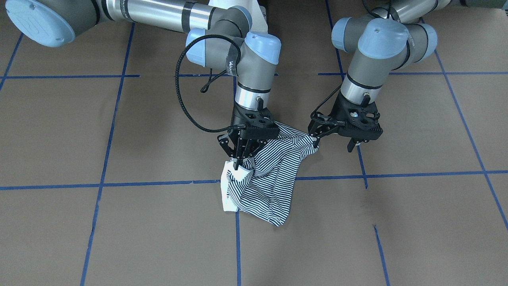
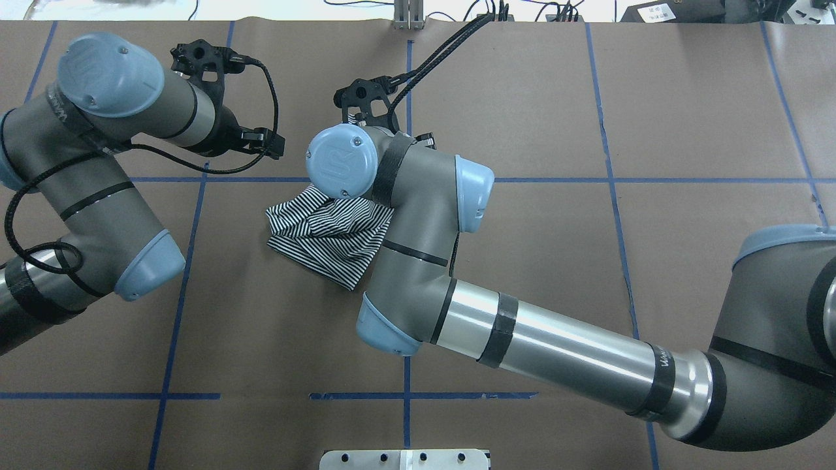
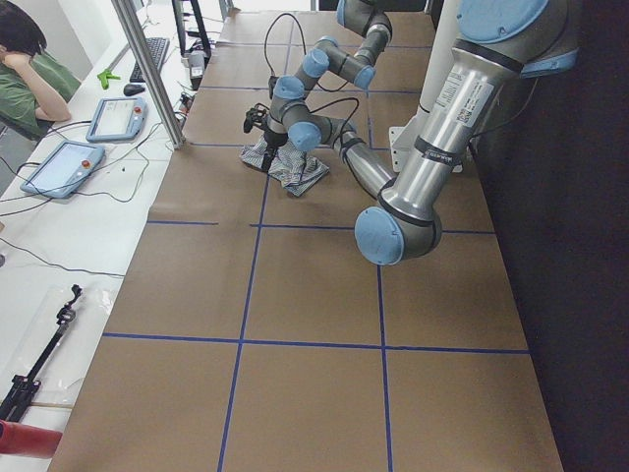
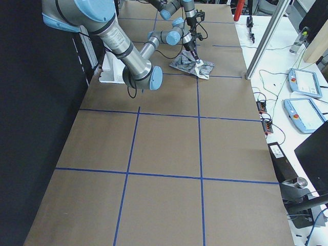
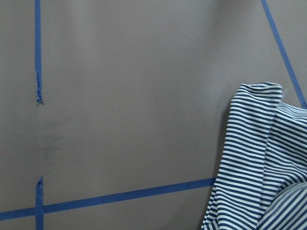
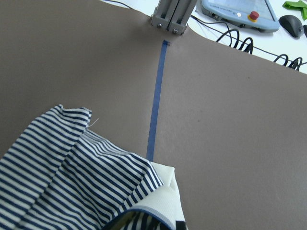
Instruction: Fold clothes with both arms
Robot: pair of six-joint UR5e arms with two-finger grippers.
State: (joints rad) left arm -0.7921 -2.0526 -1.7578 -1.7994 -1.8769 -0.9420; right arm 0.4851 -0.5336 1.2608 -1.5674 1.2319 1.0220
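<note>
Polo shirt (image 1: 266,178): bunched, pinched near collar by right gripper (image 1: 237,162); left gripper (image 1: 315,137) wide open and empty; risked slipping from that thin pinch

- Shirt (image 1: 274,182): thin navy-and-white stripes.
- Collar (image 1: 225,194): plain cream.
- Table (image 1: 397,238): flat brown, crossed by a grid of blue tape (image 1: 158,184).
- Left arm (image 1: 367,67) and right arm (image 1: 254,67): grey joints, light-blue caps, silver tubes, black bands.
- Left gripper (image 1: 335,143) and right gripper (image 1: 238,161): black.
- Cable (image 1: 181,99): black.
</note>
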